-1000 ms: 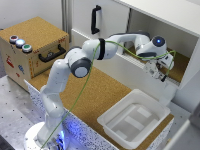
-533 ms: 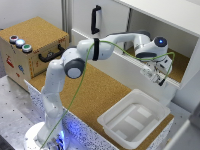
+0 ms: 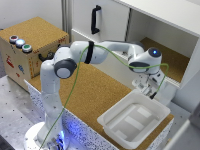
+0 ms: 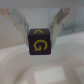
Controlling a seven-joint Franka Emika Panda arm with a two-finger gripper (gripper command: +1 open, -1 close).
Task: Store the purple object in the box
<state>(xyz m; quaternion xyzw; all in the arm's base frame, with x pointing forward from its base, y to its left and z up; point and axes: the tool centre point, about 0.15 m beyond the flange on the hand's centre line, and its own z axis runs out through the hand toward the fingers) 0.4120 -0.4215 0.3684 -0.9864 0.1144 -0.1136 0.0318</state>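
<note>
The purple object (image 4: 39, 45) is a dark purple cube with a yellow letter G on its face. My gripper (image 4: 40, 39) is shut on it, one finger on each side. Beneath the cube the wrist view shows the white inside of the box (image 4: 30, 70). In the exterior view my gripper (image 3: 144, 91) hangs over the far rim of the box (image 3: 107, 120), a shallow white bin on the cork tabletop. The cube is too small and too covered by the fingers to make out there.
A cork-clad crate (image 3: 35, 47) with coloured buttons stands at the exterior view's left. Behind the arm is a white cabinet with a black handle (image 3: 95, 20) and an open shelf (image 3: 167, 57) floored in cork. The cork tabletop (image 3: 95, 95) lies between crate and box.
The gripper has come away from the open cabinet shelf and moved down and slightly toward the exterior view's left, ending over the box's far rim. It stays shut on the cube.
</note>
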